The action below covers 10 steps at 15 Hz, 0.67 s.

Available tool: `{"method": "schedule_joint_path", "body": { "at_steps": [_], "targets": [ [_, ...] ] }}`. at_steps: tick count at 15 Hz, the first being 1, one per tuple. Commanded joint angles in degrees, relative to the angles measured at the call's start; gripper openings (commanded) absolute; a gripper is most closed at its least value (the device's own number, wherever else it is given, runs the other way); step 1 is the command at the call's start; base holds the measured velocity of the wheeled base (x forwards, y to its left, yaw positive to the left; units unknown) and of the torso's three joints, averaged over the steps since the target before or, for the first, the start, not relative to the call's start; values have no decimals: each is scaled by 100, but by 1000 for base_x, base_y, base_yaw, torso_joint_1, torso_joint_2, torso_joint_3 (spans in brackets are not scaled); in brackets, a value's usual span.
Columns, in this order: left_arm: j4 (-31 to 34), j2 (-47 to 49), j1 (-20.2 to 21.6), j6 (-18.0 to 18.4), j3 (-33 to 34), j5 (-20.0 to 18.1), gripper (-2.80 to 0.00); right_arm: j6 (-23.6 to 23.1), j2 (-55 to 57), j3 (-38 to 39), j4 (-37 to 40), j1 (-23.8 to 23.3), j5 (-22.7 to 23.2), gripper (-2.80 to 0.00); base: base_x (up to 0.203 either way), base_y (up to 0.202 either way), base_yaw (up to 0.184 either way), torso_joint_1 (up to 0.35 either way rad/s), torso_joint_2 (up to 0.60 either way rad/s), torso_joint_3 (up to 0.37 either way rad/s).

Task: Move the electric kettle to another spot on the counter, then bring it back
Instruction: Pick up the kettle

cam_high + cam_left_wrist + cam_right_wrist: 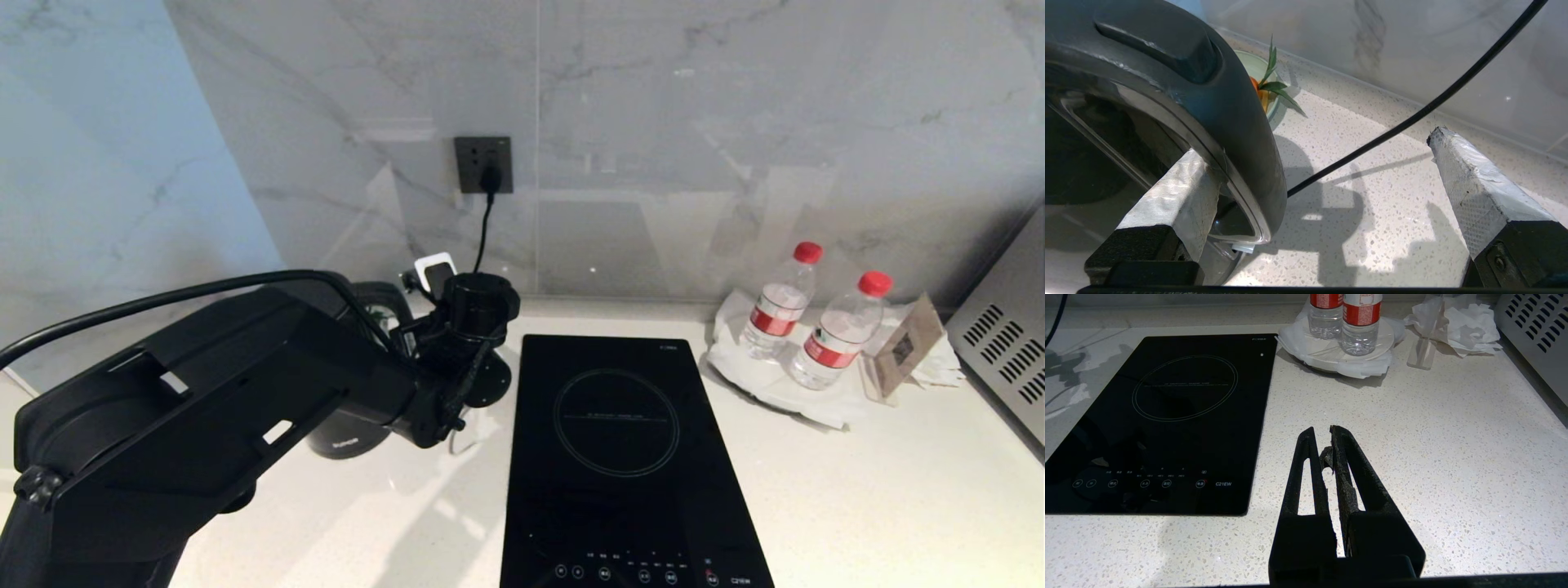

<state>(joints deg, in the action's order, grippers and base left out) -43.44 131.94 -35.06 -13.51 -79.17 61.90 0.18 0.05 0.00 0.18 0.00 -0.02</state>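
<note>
The electric kettle (347, 441) stands on the white speckled counter (898, 490) at the back left, mostly hidden behind my left arm (245, 392). Only its glossy black lower side with a small white logo shows there. In the left wrist view its loop handle (1237, 122) fills the near side. My left gripper (1316, 147) is open and straddles that handle. One taped finger (1175, 192) sits inside the loop, the other (1470, 179) stands well clear outside it. My right gripper (1322, 430) is shut and empty, parked above the counter beside the hob.
A black induction hob (620, 457) lies in the middle. A cord (1412, 118) to the wall socket (483, 163) is beside the kettle. A small dish with a plant (1257, 77) sits behind. Two water bottles (780, 302) and a steel appliance (1004, 359) stand right.
</note>
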Motion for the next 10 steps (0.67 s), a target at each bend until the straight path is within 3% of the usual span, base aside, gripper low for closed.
{"method": "schedule_joint_path", "body": {
  "at_steps": [1, 8, 9, 10],
  "targets": [
    [-8, 57, 8, -12, -31, -9, 0, -1, 4, 0, -1, 0, 2, -280, 0, 0, 0, 0, 0, 0],
    [72, 139, 70, -12, -107, -37, 0, -1, 4, 0, -1, 0, 2, -280, 0, 0, 0, 0, 0, 0],
    [72, 130, 95, -20, -107, -38, -280, -1, 4, 0, -1, 0, 2, -280, 0, 0, 0, 0, 0, 0],
    [72, 122, 124, -12, -122, -38, -280, -1, 4, 0, -1, 0, 2, -280, 0, 0, 0, 0, 0, 0]
  ]
}}
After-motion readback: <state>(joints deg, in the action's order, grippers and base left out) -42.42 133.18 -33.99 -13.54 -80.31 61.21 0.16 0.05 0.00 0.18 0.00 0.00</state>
